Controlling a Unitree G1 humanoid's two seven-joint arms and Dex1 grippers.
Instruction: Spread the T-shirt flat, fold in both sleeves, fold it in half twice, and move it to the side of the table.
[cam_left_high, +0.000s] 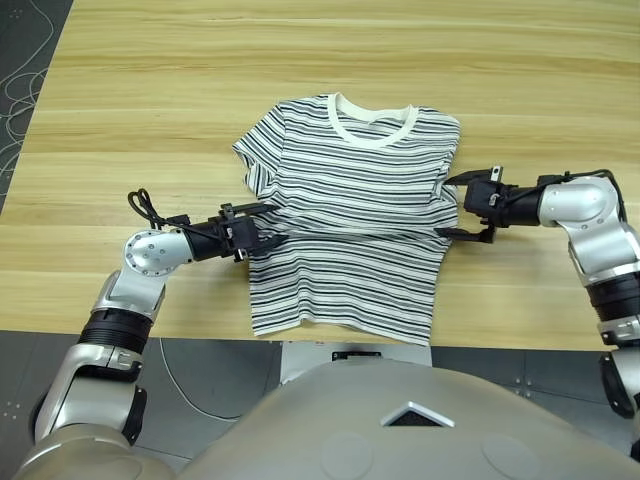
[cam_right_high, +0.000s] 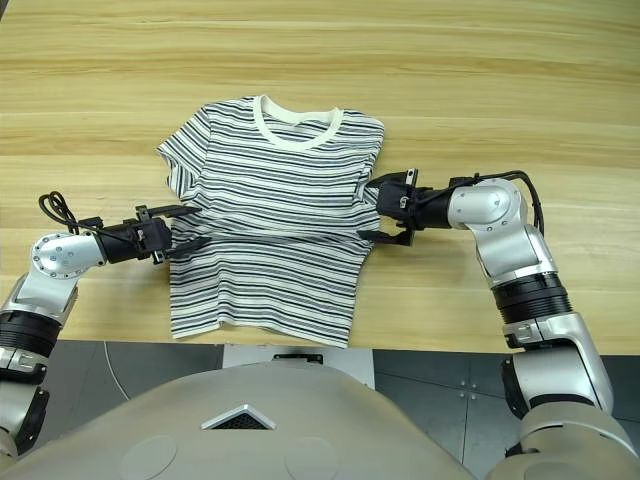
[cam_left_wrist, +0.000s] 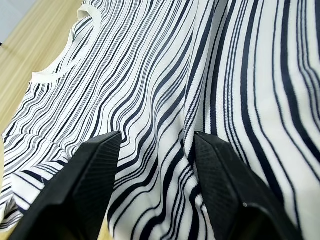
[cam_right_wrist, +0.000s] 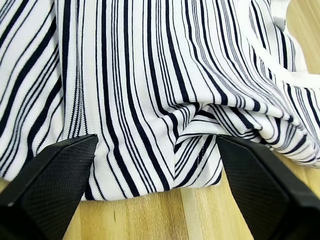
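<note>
Your left gripper (cam_left_high: 270, 224) sits low at the left side edge of the T-shirt (cam_left_high: 350, 200), roughly halfway down the garment. Its two fingers (cam_left_wrist: 90, 180) stand apart and lie over the striped cloth, with a raised wrinkle of fabric running between them and nothing clamped. The T-shirt lies on the wooden table (cam_left_high: 150, 80), close to the table's front edge, with the white collar (cam_left_high: 372, 122) pointing away from the robot and the hem toward it. The body is mostly flat, with a shallow crease running across the middle between the two grippers. Your right gripper (cam_left_high: 448, 207) is at the shirt's right side edge, about level with the left one. Its fingers (cam_right_wrist: 55, 185) are also spread wide, straddling the edge where a folded-in layer of striped cloth lies on the body, and they grip nothing.
</note>
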